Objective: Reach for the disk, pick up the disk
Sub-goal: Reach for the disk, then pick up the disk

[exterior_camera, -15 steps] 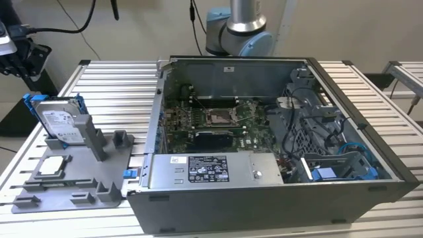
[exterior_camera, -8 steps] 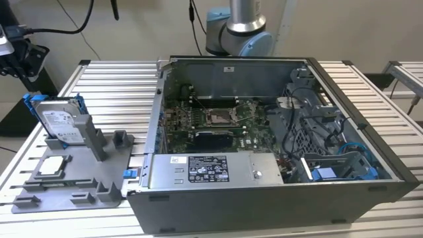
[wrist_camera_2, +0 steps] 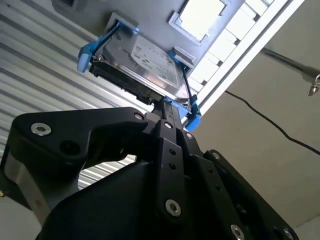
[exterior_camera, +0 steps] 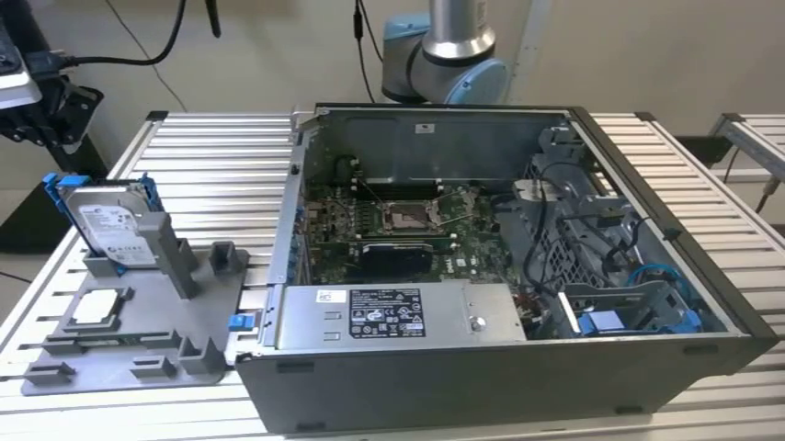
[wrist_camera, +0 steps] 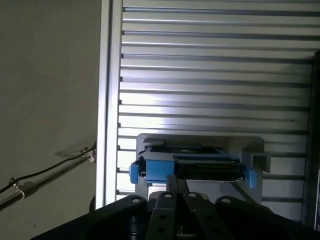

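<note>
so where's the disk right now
The disk stands on edge in the grey holder at the exterior view's left, on the slatted table beside the open computer case, just behind the small square chip.

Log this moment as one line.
end effector: close to silver-grey rectangular hard drive with blue plastic bracket | drive: upright in grey stand | contact: unclear

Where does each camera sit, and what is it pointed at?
Exterior view: off the arm, looking down on the open grey computer case; the arm's silver-blue joint behind.
First wrist view: on the arm, past the black gripper, at the silver-grey blue-bracketed disk edge-on.
Second wrist view: along the gripper, at the disk's white-labelled face.
All three share the disk.
</note>
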Controlling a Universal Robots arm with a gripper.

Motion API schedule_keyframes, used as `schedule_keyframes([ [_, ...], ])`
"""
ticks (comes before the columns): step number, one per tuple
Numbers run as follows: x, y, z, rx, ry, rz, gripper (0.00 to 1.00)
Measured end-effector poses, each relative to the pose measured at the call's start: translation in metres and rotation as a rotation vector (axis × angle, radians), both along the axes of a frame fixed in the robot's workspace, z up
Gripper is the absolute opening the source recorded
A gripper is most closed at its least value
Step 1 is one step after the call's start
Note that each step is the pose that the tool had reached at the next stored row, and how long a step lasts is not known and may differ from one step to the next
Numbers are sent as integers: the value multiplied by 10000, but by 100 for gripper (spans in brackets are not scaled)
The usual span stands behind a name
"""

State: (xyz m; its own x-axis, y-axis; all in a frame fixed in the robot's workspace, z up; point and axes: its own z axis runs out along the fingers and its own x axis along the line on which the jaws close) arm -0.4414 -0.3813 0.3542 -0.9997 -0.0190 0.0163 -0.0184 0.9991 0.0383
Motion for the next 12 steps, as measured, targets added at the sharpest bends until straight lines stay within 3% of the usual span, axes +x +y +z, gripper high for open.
schedule_keyframes([
  [12,3,0,0,0,0,344,0],
])
